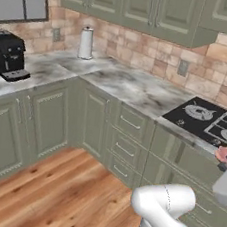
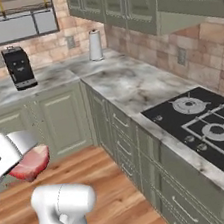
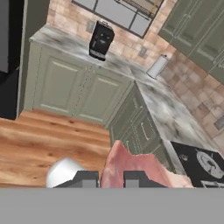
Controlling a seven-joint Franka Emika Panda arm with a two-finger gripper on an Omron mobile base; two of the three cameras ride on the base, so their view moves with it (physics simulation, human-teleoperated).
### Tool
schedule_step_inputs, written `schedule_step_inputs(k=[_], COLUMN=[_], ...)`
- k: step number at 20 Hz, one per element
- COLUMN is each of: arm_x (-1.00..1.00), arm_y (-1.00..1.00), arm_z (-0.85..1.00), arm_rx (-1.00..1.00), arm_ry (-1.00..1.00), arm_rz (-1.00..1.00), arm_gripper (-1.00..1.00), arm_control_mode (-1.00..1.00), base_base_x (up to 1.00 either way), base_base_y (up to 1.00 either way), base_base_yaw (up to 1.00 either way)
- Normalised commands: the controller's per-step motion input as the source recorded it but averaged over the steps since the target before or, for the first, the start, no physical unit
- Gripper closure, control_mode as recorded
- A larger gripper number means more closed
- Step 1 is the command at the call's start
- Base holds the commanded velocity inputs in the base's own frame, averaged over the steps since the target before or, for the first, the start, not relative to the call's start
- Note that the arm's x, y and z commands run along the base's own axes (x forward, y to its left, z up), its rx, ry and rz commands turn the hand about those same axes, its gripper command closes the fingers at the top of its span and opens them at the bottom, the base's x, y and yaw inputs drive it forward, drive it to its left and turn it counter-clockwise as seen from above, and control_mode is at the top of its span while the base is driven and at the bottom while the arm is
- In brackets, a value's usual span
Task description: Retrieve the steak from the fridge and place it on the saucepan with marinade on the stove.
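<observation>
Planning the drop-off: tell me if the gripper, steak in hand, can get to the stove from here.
Probably yes. The gripper is shut on the steak out over the floor, and nothing stands between it and the stove. The burners look bare; the saucepan isn't visible, so the exact target is unclear.

The stove runs off the right edge, and the steak seems partly hidden behind the tool.

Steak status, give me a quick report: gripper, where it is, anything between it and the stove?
Gripper shut on steak. Steak in the air over the floor, short of stove. Saucepan not seen. Nothing in the way.
</observation>
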Motion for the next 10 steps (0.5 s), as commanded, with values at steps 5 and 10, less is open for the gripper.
schedule_step_inputs(k=[5,10], arm_x=[0.00,0.00], arm_y=[0.00,0.00], arm_z=[0.00,0.00], arm_rx=[0.00,0.00], arm_ry=[0.00,0.00], arm_rz=[0.00,0.00], arm_gripper=[1.00,1.00], arm_control_mode=[1.00,1.00], base_base_x=[-0.06,-0.05], base_base_y=[-0.63,-0.59], base_base_yaw=[-0.29,-0.29])
